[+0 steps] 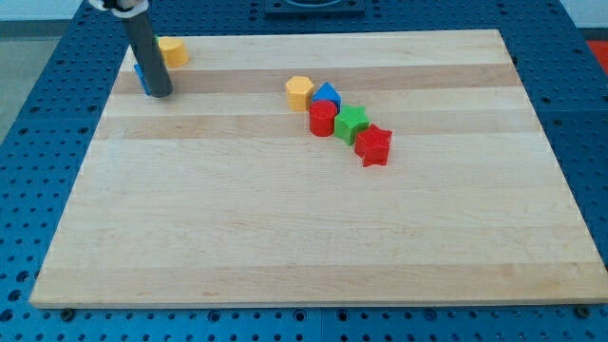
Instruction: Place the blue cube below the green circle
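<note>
Table [285, 247] wide. Blue cube [140, 74] at its top-left corner, mostly hidden behind my tip [159, 94], touching it; yellow block [172, 51] just beside. No fingers, just the rod. Green circle barely visible behind the rod; the green block [351, 123] sits mid-cluster, risk: long push, cube slips off the tip.

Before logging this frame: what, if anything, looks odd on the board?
My tip almost hides a blue block at the view's top left, beside a yellow block. The board looks undamaged; nothing else stands out.
</note>
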Action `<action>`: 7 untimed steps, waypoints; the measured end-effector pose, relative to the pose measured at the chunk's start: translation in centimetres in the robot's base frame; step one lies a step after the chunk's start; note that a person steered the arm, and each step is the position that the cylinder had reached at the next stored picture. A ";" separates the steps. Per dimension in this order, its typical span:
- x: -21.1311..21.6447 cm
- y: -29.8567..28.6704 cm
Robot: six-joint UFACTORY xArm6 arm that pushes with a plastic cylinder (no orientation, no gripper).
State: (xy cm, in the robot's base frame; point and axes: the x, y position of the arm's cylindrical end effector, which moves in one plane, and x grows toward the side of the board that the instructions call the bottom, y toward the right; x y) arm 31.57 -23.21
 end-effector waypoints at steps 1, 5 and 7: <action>-0.5 -2.1; -1.5 -3.4; -0.8 8.5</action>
